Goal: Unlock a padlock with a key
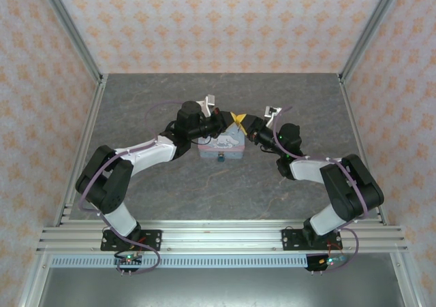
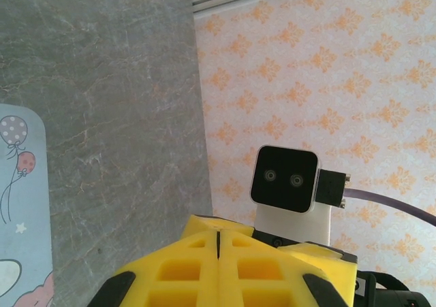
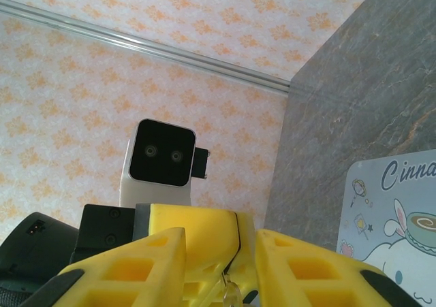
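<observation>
Shut left jaws and partly parted right jaws tip to tip over the pastel-blue tin (image 1: 231, 148)

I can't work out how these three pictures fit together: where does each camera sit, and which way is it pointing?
Top external: fixed high behind the bases, looking down at the grey table; left arm and right arm show whole, meeting over the tin.
Left wrist: on the left wrist, looking along the yellow left claw at the right arm's camera.
Right wrist: on the right wrist, looking along the right claw at the left arm's camera.
Shared: both wrist views catch the tin's edge.
</observation>
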